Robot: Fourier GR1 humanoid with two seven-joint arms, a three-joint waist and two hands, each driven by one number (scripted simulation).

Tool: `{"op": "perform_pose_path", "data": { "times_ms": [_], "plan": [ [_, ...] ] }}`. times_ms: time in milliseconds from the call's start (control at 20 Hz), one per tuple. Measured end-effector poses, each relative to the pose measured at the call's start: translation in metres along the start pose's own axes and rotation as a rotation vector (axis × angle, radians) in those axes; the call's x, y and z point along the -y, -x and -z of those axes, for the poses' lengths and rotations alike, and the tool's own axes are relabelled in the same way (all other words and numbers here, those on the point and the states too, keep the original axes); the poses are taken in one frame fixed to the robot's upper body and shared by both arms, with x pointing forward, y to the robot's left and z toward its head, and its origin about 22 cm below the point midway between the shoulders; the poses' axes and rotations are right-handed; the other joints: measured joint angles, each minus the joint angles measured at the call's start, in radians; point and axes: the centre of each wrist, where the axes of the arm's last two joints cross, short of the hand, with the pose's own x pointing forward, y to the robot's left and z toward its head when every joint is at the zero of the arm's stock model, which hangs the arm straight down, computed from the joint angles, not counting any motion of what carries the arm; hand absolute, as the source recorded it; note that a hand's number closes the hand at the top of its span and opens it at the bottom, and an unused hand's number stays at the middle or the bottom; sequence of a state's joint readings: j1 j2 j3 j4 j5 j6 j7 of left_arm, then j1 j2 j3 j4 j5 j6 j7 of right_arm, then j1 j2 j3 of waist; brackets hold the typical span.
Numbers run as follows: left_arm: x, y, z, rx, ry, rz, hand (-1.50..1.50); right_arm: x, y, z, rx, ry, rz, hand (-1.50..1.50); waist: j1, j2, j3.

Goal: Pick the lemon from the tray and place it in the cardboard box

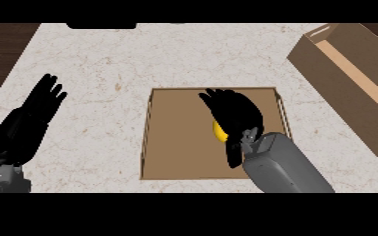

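Note:
A brown tray (177, 140) lies flat on the counter at the centre. A small patch of the yellow lemon (218, 131) shows in the tray's right half, mostly hidden under my right hand (235, 112). That hand hovers over it, palm down, fingers spread and bent slightly forward, not closed round the fruit. The cardboard box (341, 75) stands at the right edge, tilted in view, its open top facing up and left. My left hand (31, 115) rests at the left edge with straight fingers pointing up.
The speckled counter (111, 65) ends at a dark strip on the far left. A dark object (101, 25) sits at the counter's back edge.

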State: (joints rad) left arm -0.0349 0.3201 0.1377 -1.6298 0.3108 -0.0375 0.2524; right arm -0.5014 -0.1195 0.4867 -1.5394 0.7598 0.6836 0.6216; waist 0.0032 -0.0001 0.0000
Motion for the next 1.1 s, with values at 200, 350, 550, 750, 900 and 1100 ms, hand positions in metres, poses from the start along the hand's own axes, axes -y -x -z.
{"op": "perform_pose_path", "data": {
  "times_ms": [200,350,550,750,900,1100],
  "plan": [
    [0.005,0.008,0.001,0.001,-0.004,-0.001,0.0,-0.008,-0.004,0.009,-0.021,-0.004,-0.011,-1.5,0.0,0.0,0.0],
    [-0.002,0.005,-0.004,-0.004,-0.004,-0.002,0.0,-0.01,-0.006,0.011,-0.037,-0.009,-0.024,-1.5,0.001,0.0,0.0],
    [0.001,0.002,-0.008,-0.002,-0.006,-0.003,0.0,-0.01,0.001,0.013,-0.049,-0.02,-0.034,-1.5,0.001,0.0,0.0],
    [0.008,-0.002,-0.003,-0.005,-0.005,0.0,0.0,-0.018,0.006,0.021,-0.055,-0.045,-0.035,-1.5,0.0,0.0,0.0],
    [0.008,0.0,-0.003,-0.006,-0.011,-0.002,0.0,-0.031,0.009,0.025,-0.059,-0.061,-0.045,-1.5,0.0,0.0,0.0],
    [0.005,-0.001,-0.004,-0.003,-0.004,0.003,0.0,-0.034,0.015,0.033,-0.072,-0.073,-0.057,-1.5,0.001,0.0,0.0]
  ]
}}
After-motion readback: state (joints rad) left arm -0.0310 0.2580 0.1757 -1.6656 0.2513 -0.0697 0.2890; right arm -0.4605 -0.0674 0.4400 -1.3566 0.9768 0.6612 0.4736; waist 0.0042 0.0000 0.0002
